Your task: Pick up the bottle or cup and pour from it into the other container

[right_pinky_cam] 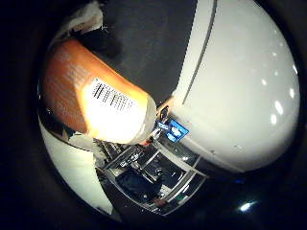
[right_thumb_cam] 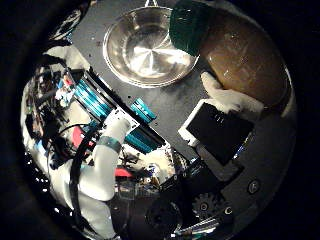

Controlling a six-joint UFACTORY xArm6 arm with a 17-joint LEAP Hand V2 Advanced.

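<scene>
In the right thumb side palm view a brown bottle (right_thumb_cam: 245, 55) with a green cap (right_thumb_cam: 190, 25) lies close against the palm. My hand (right_thumb_cam: 222, 118) has a white fingertip (right_thumb_cam: 232, 100) curled over the bottle's side. The capped end reaches the rim of a shiny metal bowl (right_thumb_cam: 150, 50), which stands on the dark table (right_thumb_cam: 260, 175). Nothing shows inside the bowl. In the right little finger side palm view the bottle's orange body (right_pinky_cam: 82, 81) with a white barcode label (right_pinky_cam: 113, 96) fills much of the picture.
The robot's white arm and teal parts (right_thumb_cam: 100, 165) stretch across the right thumb side palm view. In the right little finger side palm view a large white surface (right_pinky_cam: 249, 86) borders a dark surface (right_pinky_cam: 153, 38), with a blue screen and framed equipment beyond the bottle.
</scene>
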